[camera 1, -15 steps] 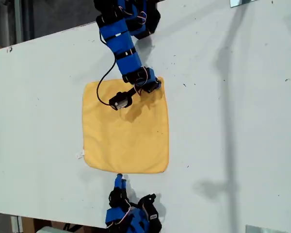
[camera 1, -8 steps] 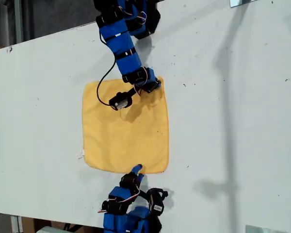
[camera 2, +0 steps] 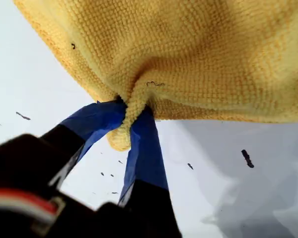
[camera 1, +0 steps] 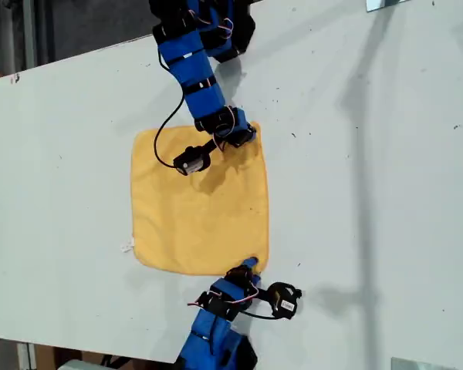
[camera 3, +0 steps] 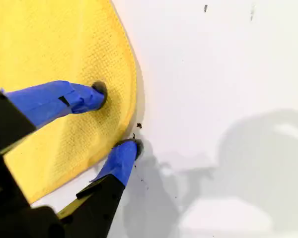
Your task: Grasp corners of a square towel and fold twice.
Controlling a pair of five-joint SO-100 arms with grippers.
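Exterior view: towel (camera 1: 199,204) lies flat mid-counter (camera 1: 370,193), white tag (camera 1: 127,247) on its edge toward the exterior view's left. First wrist view: my first claw (camera 2: 127,119) is pressed together on a bunched corner (camera 2: 120,139) of the towel. Second wrist view: my second claw (camera 3: 118,119) is spread, one fingertip (camera 3: 97,93) on the cloth, the other (camera 3: 131,148) at its rim on the bare counter.

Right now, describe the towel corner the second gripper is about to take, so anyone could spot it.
On the white table lies one yellow towel. Its corner nearest the exterior view's bottom right lies flat, straddled by my second gripper; my first gripper pinches the bunched far corner.
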